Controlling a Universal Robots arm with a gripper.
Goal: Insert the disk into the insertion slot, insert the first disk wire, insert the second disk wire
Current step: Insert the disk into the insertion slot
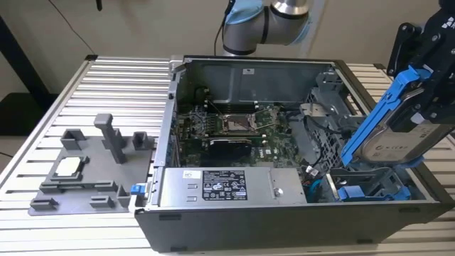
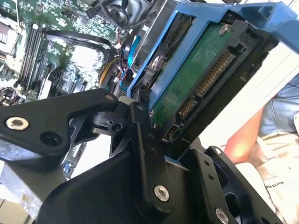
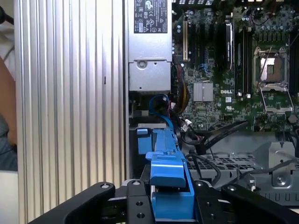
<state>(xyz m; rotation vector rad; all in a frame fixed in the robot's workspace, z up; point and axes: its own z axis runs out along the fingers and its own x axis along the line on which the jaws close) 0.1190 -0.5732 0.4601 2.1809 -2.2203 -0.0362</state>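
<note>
The end effector (image 3: 172,201) is clamped on the disk (image 1: 387,141), its black fingers (image 3: 138,203) pressed against both sides of the bright blue carrier frame in the first wrist view. In the exterior view the disk hangs at the exterior view's right, tilted, with its upper end towards the upper right corner and its lower end slanting down towards the lower right part of the open computer case (image 1: 235,224). The white label on its silver body faces the camera. In the second wrist view the disk's green circuit board and row of connector contacts are turned towards the lens. The insertion slot (image 1: 363,178) is in the grey drive cage at the lower right of the exterior view, and the disk's lower end sits just above it, not yet in. Another blue-framed drive (image 1: 373,193) already lies in the cage, below the slot. The case stands on the ribbed metal bench (image 1: 114,85), with the motherboard (image 1: 227,125) exposed and the power supply (image 1: 220,186) at its front. A grey fixture plate (image 1: 85,170) lies at the exterior view's left. A person's arm (image 2: 243,135) shows beyond the disk in the second wrist view.
</note>
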